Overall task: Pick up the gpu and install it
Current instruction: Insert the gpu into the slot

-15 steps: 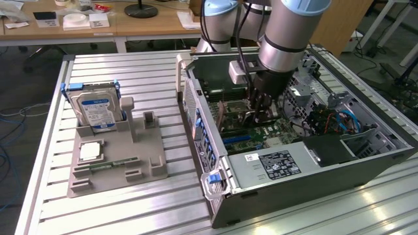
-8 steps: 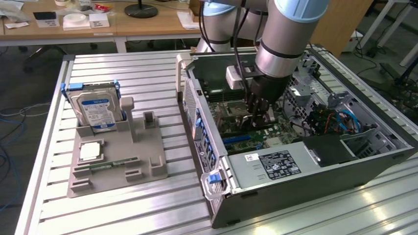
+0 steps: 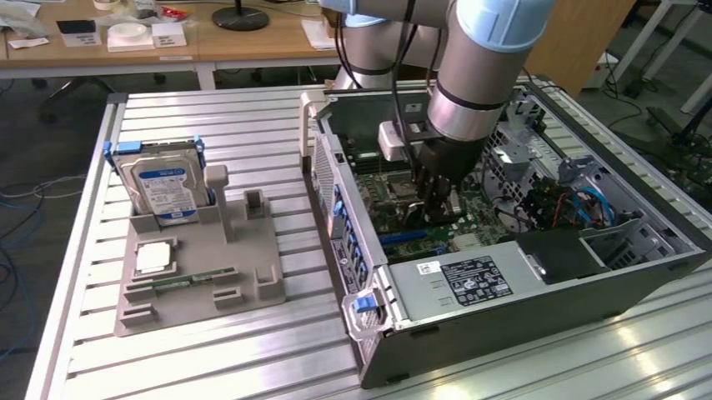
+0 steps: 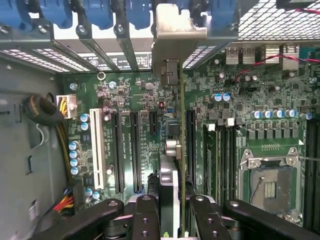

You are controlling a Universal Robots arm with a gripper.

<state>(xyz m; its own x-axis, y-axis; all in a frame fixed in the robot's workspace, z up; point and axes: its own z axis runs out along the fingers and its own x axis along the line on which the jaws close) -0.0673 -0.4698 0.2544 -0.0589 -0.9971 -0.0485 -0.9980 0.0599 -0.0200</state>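
My gripper (image 3: 436,204) is down inside the open computer case (image 3: 501,287), over the green motherboard (image 3: 389,212). In the wrist view the gpu (image 4: 171,150) stands edge-on between the two black fingers (image 4: 146,212), and the gripper (image 4: 172,202) is shut on it. Its pale metal bracket (image 4: 177,32) reaches the case's rear wall beside the blue slot clips (image 4: 100,10). The card runs along the long black expansion slots (image 4: 136,145). Whether its edge sits in a slot I cannot tell.
At the exterior view's left, a grey holder (image 3: 200,267) carries an upright hard drive (image 3: 165,187), a square processor chip (image 3: 153,258) and a narrow green memory stick (image 3: 189,282). In the case are the power supply (image 3: 473,279), cables (image 3: 579,204) and an empty processor socket (image 4: 270,187).
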